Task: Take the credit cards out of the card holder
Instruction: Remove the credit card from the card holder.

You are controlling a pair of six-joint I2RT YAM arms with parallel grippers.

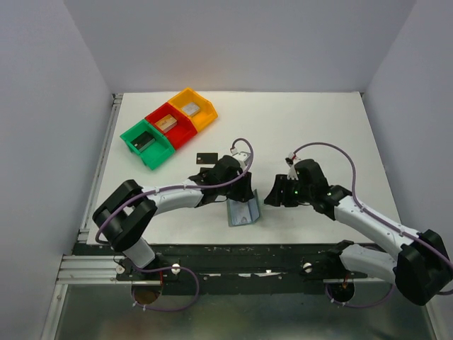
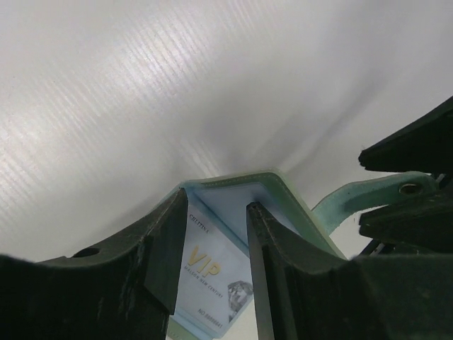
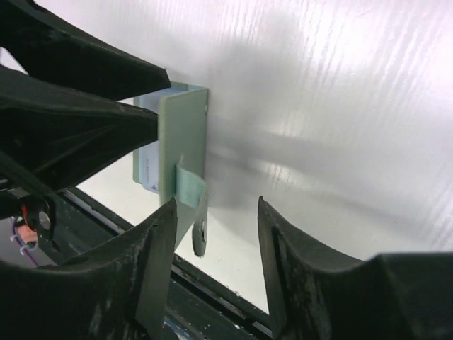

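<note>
Top external puts the card holder point(image 1: 241, 211) lying open, its card panel flat and its cover raised, close to the near edge of the table point(image 1: 318, 127) and between my two arms. One black card point(image 1: 205, 157) lies flat on the table on the far side of the left arm's wrist, apart from the holder. I judge from this that at least one card is out and more remain. From the left wrist, a pale VIP card point(image 2: 212, 273) sits in the holder's blue-grey inner panel.

The left gripper point(image 2: 216, 211) has its jaws parted and is clamped on nothing I can see. The panel lies behind both fingers, and I cannot tell whether the tips press on it. The right gripper point(image 3: 216, 205) is also released, with the holder's tab point(image 3: 190, 190) just beside one of its fingers; touching or not, I cannot say.

Risks as I read them:
- The holder's cover is raised, so a nudge from either finger could swing it open or fold it shut over the card.
- The holder lies close to the table's near edge, and a tug on the tab could drag it off.
- The two grippers are near each other and could knock together.
- If the left fingers close on pocket and card together, the card won't slide free and the whole holder lifts instead.
</note>
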